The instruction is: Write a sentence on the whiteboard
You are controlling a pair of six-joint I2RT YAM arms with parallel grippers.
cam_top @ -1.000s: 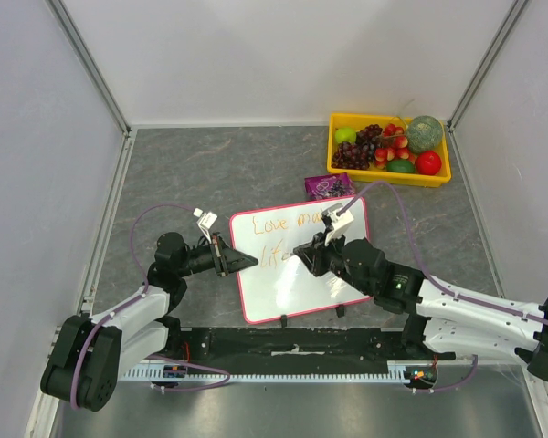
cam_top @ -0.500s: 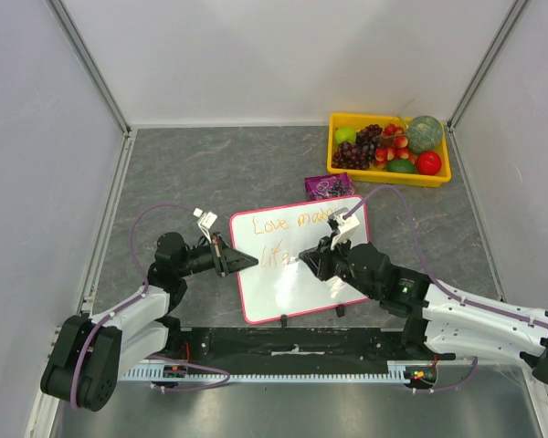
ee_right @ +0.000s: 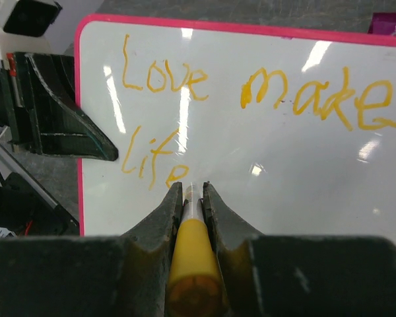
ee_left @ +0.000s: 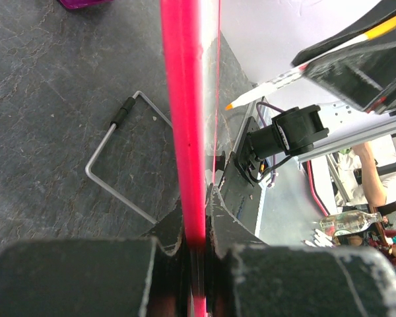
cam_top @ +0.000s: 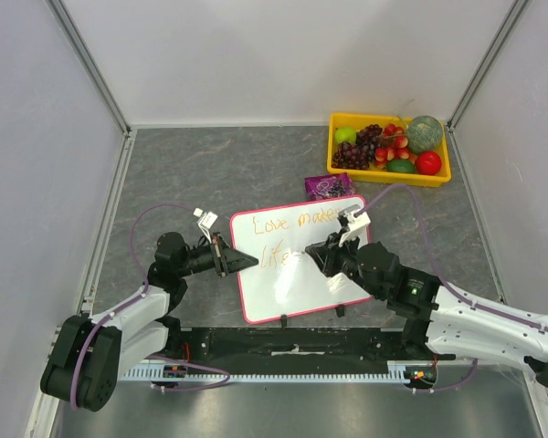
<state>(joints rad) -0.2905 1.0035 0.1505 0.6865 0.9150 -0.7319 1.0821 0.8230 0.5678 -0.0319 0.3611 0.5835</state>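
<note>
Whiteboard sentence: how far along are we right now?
Done: the sentence reads "Love makes" on the top line and "life" below, in orange. In hand: the left gripper clamps the left edge of the whiteboard, and the right gripper holds the orange marker with its tip just past "life". Left: whatever follows "life"; the board to its right is blank.

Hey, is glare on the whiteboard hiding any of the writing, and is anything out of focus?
Right wrist: bright glare streaks cross the whiteboard, one through the sentence at "Love", yet the letters are readable; the orange marker looks soft up close. Left wrist: the board's pink frame and the left gripper are blurred. Top external: a bright glare streak on the board beside the right gripper.
</note>
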